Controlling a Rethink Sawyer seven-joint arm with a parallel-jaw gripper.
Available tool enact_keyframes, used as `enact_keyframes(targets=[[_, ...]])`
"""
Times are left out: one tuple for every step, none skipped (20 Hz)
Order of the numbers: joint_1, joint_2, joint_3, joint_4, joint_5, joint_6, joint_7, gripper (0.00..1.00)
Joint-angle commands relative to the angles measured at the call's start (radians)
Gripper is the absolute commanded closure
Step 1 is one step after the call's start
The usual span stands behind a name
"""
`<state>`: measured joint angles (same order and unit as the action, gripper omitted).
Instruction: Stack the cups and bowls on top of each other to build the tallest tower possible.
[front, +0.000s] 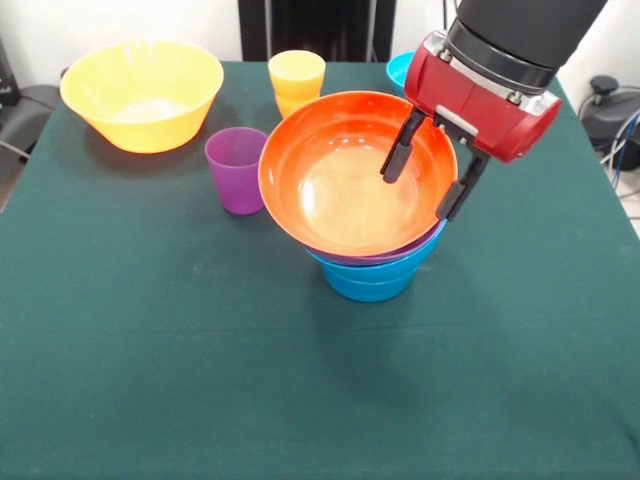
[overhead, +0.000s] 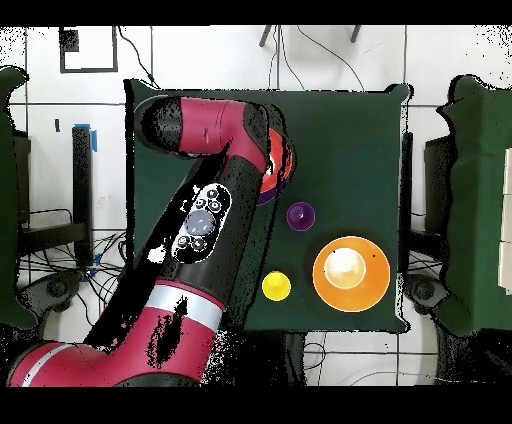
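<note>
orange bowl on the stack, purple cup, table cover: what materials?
Orange bowl: likely hard plastic, glossy; bright glare patch inside. Purple cup: probably thin translucent plastic; its walls let light through. Table cover: looks like dark green cloth, matte, no reflections, faint creases.

Front camera faces robot across table (front: 150, 380), overhead looks straight down, both share tabletop

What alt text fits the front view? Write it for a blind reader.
The gripper straddles the rim of an orange bowl stacked on purple and blue bowls. Behind stand a purple cup, a yellow cup and a large yellow bowl.
</note>
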<state>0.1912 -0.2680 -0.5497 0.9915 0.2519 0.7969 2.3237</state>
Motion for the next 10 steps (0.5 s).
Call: enact_keyframes(targets=[[0.004, -0.034, 0.118, 0.094, -0.020, 0.006, 0.051, 0.00], [0.004, -0.056, 0.115, 0.104, -0.021, 0.019, 0.040, 0.00], [0.005, -0.081, 0.111, 0.115, -0.023, 0.036, 0.029, 0.00], [0.007, -0.105, 0.108, 0.126, -0.024, 0.053, 0.019, 0.00], [0.007, -0.129, 0.105, 0.133, -0.024, 0.074, 0.007, 0.00], [0.003, -0.152, 0.102, 0.130, -0.026, 0.104, -0.010, 0.00], [0.000, -0.171, 0.103, 0.132, -0.025, 0.125, -0.022, 0.00], [-0.004, -0.183, 0.102, 0.125, -0.026, 0.149, -0.031, 0.00], [-0.003, -0.198, 0.103, 0.128, -0.025, 0.168, -0.034, 0.00], [0.001, -0.213, 0.100, 0.129, -0.023, 0.184, -0.030, 0.00]])
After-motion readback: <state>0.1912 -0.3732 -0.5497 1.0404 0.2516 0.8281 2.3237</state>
